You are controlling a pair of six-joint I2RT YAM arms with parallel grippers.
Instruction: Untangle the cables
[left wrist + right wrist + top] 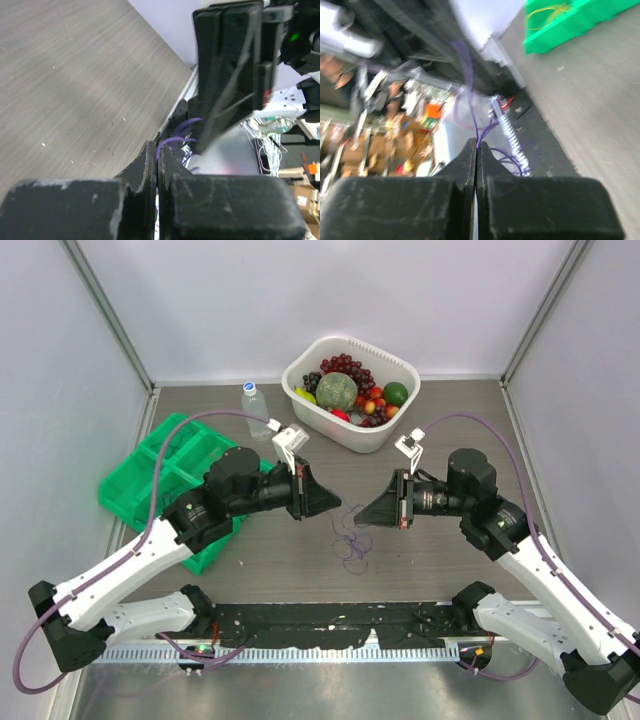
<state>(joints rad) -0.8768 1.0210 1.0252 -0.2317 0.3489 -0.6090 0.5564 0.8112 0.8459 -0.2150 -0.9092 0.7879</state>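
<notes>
The cables (351, 537) hang as a small bunch of thin purple and dark loops between the two grippers, above the middle of the table. My left gripper (338, 505) comes in from the left and is shut on a purple cable (172, 141) that curls out of its tips (158, 150). Facing it from the right, my right gripper (359, 517) is shut on a purple cable (470, 100) that rises from its closed tips (477, 145). In the left wrist view the right gripper (230, 75) looms close ahead. The two sets of tips are a short way apart.
A white basin (301, 393) full of fruit stands at the back centre. A clear bottle (255, 400) is to its left. A green tray (128, 492) lies at the left under the left arm. A black strip (330, 620) runs along the near edge.
</notes>
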